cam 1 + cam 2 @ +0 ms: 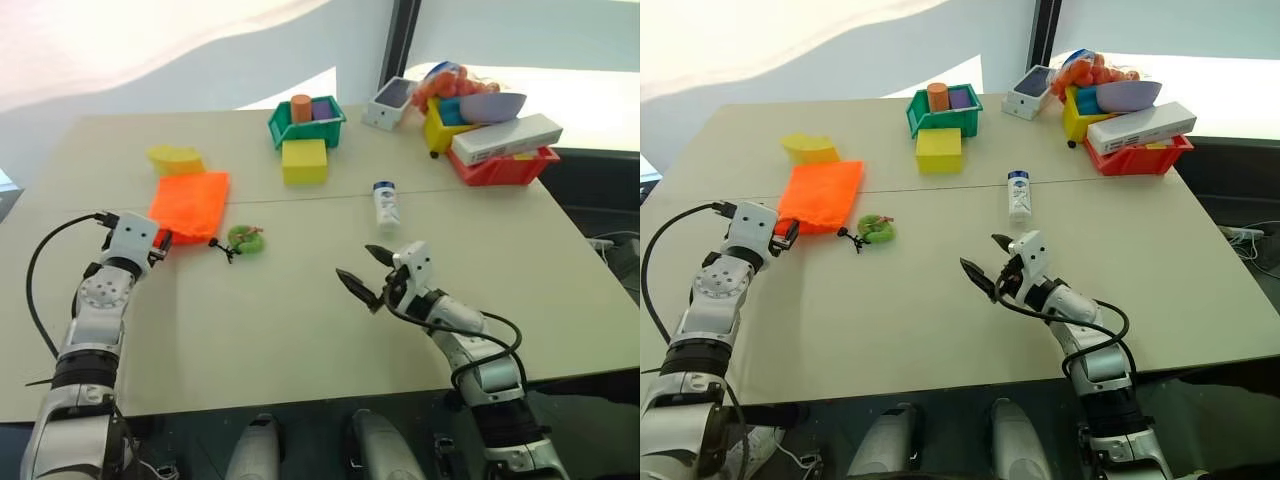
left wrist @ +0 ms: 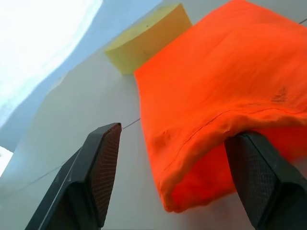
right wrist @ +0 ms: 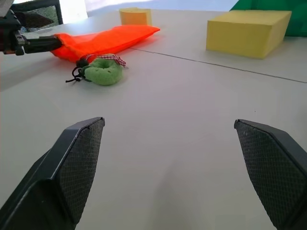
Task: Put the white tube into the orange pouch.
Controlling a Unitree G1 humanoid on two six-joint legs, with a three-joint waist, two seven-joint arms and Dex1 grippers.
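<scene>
— So, starting at your left: how does that arm sit?

— Your left arm reaches forward along the left side of the table point(image 1: 300, 330), forearm stretched out, wrist roughly level. The left gripper point(image 1: 160, 247) is at the near edge of the orange pouch point(image 1: 192, 205). In the left wrist view its fingers point(image 2: 98, 167) stand well apart, one on bare table, the other at the pouch's rolled near edge. You cannot tell whether that finger touches the fabric; nothing is pinched.

— And the pouch itself?

— It lies flat, with a yellow sponge block point(image 1: 176, 158) just behind it. Its black drawstring point(image 1: 220, 246) trails to a separate green plush ring just right of its near corner.

— Moving towards the middle?

— A larger yellow block point(image 1: 304, 161) sits in front of a green bin point(image 1: 306, 122). The white tube point(image 1: 386, 203) lies on the table right of centre, dark cap pointing away from you, well apart from the pouch.

— Your right arm?

— It bends in from the near right edge, forearm angled towards the centre. The right gripper point(image 1: 368, 272) hovers near the tube, on your side of it, jaws spread wide and empty.

— Far right?

— Red and yellow bins point(image 1: 500, 160) carry a long white box point(image 1: 506, 138).
</scene>
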